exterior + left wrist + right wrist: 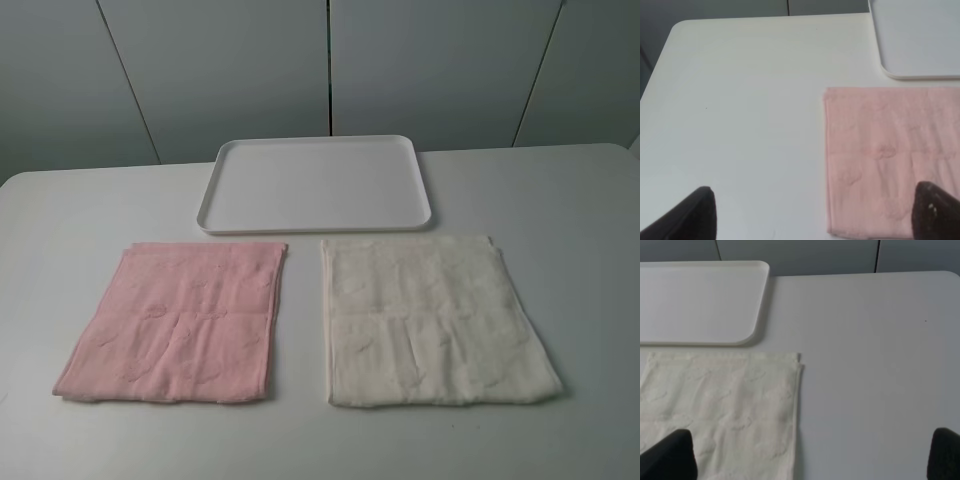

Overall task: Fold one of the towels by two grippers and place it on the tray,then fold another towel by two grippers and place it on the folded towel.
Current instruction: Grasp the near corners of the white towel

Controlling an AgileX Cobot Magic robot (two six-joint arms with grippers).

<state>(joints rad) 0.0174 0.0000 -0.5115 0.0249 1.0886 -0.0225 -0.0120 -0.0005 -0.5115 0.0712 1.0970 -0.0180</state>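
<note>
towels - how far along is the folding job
Nothing looks done: the cream towel and pink towel lie flat side by side on the table, and the tray holds nothing. Nothing is in hand: the left gripper and right gripper are open. Left: fold the cream towel, tray it, then stack the pink.

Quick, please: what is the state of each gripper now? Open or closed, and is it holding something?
Left gripper: open, holding nothing.
Right gripper: open, holding nothing.

White table (90,210): tray (315,185), pink towel (175,325), cream towel (435,320).
</note>
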